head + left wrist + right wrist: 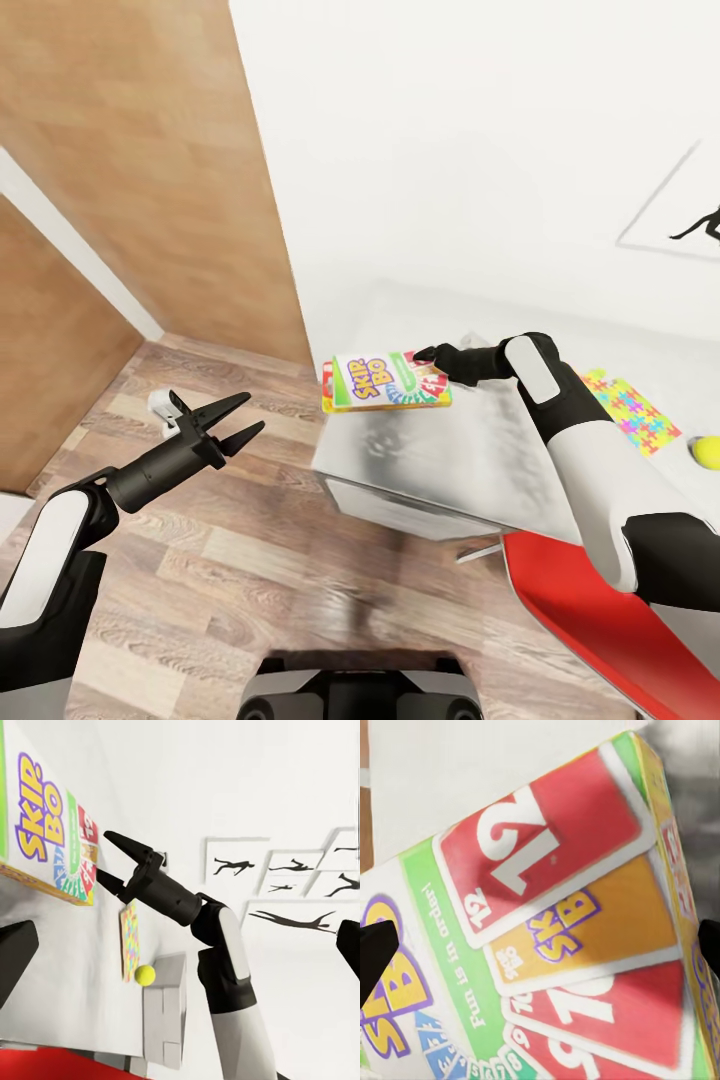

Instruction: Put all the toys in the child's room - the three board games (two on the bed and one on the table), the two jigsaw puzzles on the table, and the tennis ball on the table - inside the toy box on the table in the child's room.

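One board game, the Skip-Bo box (387, 382), is seen at the table's (470, 450) near corner, touched by the spread fingertips of the right gripper (424, 357); whether it is clamped cannot be told; the left gripper (243, 417) is held open over the floor; a jigsaw puzzle (630, 408) and the tennis ball (707, 452) lie behind the right gripper.

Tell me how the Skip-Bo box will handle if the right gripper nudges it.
The Skip-Bo box looks flat and rigid, so it should slide rather than roll. It overhangs the table edge, so a push outward could tip it off. Right gripper fingers look open at its side.
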